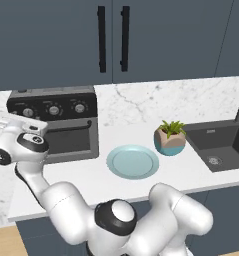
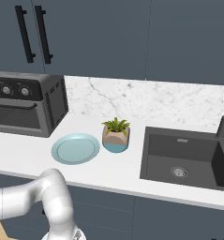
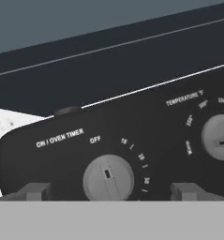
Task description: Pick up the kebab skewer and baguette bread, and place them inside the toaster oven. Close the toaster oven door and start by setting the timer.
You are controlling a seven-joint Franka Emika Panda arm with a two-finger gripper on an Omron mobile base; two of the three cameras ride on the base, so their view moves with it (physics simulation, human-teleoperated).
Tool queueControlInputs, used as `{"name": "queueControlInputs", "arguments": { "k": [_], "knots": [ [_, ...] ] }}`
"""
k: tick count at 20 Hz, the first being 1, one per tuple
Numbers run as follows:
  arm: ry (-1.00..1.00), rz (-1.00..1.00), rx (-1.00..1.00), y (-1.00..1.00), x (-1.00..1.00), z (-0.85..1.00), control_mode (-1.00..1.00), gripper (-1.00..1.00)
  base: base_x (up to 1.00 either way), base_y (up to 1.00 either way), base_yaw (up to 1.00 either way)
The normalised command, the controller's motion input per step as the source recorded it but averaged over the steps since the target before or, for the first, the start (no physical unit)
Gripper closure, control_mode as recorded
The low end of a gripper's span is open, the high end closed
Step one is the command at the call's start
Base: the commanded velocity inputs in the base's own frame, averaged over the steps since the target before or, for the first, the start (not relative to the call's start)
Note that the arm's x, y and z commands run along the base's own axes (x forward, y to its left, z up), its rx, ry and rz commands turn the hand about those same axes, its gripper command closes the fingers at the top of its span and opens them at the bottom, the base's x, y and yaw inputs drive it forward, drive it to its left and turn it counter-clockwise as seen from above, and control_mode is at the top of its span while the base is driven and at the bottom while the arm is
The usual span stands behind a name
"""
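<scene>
Hand view looks straight at the toaster oven's (image 3: 132, 140) black control panel from close up. The gripper (image 3: 111, 192) has its two grey fingertips (image 3: 36, 191) spread wide apart at the bottom edge, one at about 8 o'clock and one at about 4 o'clock of the timer knob (image 3: 108, 178). That knob sits between the tips and slightly above them, not touched by either as far as can be seen. Its small dark marker points up, toward 12 o'clock, with the word OFF just above it at about 11 o'clock and the minute numbers running round from 1 to 3 o'clock. A label reading ON / OVEN TIMER lies at 10 o'clock of the knob. A second knob (image 3: 219, 137), under a temperature scale, is at 2 o'clock from the timer knob, near the right edge.

In the left base view the oven (image 1: 53, 125) stands on the white marble counter (image 1: 141, 107) at the left, its door (image 1: 71, 137) shut and upright. The arm's hand is raised in front of the oven's left end, level with the knob row. A pale blue plate (image 1: 133, 161) lies at 4 o'clock of the oven, a potted plant (image 1: 170, 137) just beside the plate at 2 o'clock, and a dark sink (image 1: 218, 145) beyond at 3 o'clock.
</scene>
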Motion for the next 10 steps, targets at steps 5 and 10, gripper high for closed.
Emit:
{"name": "queueControlInputs", "arguments": {
  "k": [5,10],
  "knots": [
    [0.05,0.12,0.00,0.00,0.00,-0.02,-1.00,-1.00,0.00,0.00,0.00],
    [0.00,0.11,0.00,0.00,0.00,-0.10,-1.00,-1.00,0.00,0.00,0.00]
  ]
}}
